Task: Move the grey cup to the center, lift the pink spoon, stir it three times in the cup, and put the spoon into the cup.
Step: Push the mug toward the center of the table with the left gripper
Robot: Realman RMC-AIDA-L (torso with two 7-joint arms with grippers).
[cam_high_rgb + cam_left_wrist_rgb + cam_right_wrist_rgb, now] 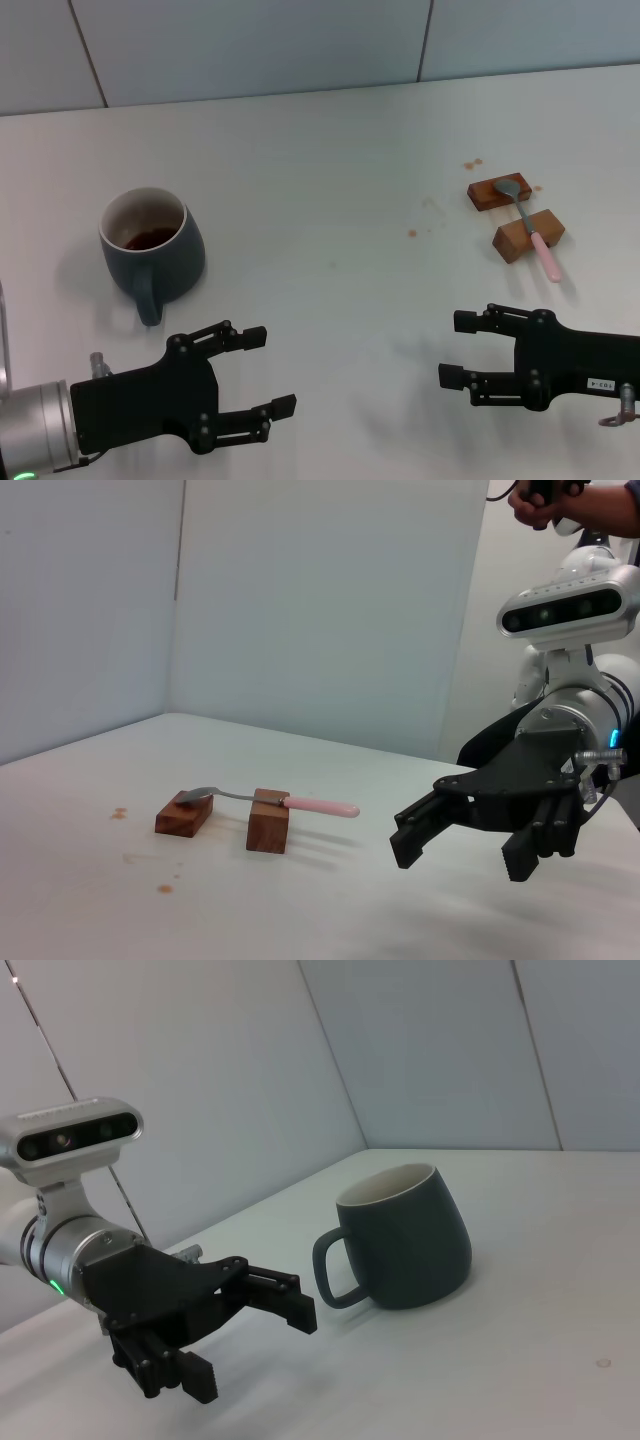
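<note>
The grey cup [152, 245] stands on the left of the table, handle toward me, with dark brown liquid inside; it also shows in the right wrist view [405, 1240]. The pink spoon [530, 225] lies across two brown wooden blocks at the right, metal bowl on the far block, pink handle over the near one; it also shows in the left wrist view [290, 802]. My left gripper [268, 372] is open and empty, just in front of the cup and to its right. My right gripper [455, 348] is open and empty, in front of the spoon.
The far wooden block [499, 191] and the near wooden block [529, 235] hold the spoon off the white table [330, 180]. Small brown stains [412, 233] dot the table near the blocks. A tiled wall runs along the back.
</note>
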